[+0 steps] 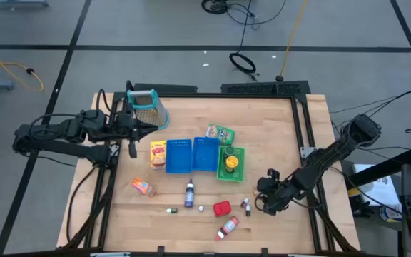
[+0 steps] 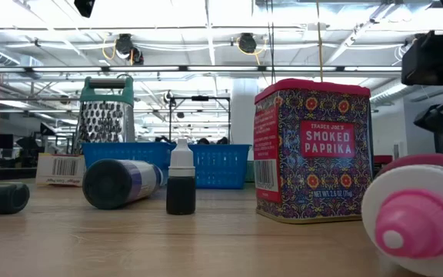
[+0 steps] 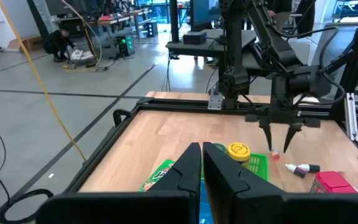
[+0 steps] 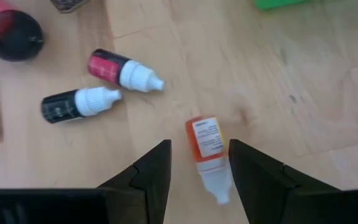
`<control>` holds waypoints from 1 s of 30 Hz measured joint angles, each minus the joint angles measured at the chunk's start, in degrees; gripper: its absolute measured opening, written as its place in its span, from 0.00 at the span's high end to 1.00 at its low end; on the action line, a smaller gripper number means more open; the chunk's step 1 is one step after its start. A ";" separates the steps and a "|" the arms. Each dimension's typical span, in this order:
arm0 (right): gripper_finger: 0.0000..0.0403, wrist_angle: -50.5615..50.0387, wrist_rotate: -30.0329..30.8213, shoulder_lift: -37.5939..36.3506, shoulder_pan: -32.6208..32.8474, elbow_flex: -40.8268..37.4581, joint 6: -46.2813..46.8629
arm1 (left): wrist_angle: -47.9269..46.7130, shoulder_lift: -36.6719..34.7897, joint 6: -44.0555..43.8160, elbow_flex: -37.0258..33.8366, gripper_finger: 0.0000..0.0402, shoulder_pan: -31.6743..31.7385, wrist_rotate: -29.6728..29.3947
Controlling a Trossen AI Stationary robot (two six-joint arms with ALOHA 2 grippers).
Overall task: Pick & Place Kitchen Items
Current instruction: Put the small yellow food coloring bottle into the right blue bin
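The right gripper (image 4: 199, 163) hovers with fingers apart over a tiny orange bottle (image 4: 207, 150) lying on the counter (image 1: 291, 135) at its near right. The left gripper (image 3: 202, 163), fingers together, waits at the far left beside the grater (image 1: 148, 106).

Two blue trays (image 1: 192, 155), one green tray (image 1: 239, 170), one grater (image 1: 148, 106).

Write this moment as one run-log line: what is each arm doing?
left gripper: shut, empty, waiting by grater | right gripper: fingers open, above lying orange dropper bottle, not gripping yet
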 joint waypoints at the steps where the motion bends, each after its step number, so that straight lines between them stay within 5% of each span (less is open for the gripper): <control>1: 0.62 0.01 0.02 0.21 0.00 0.00 0.01 | 0.00 0.01 0.00 0.01 0.95 0.00 0.00; 17: 0.62 0.39 1.53 0.62 0.02 -0.24 0.63 | 0.00 0.02 -0.02 0.02 0.95 0.00 0.00; 24: 0.62 12.05 1.88 0.49 0.04 -6.39 1.90 | -0.02 0.02 0.00 0.02 0.95 0.00 0.00; 30: 0.66 11.95 2.03 0.51 0.04 -6.71 1.73 | -0.02 0.02 -0.04 0.02 0.95 0.00 0.00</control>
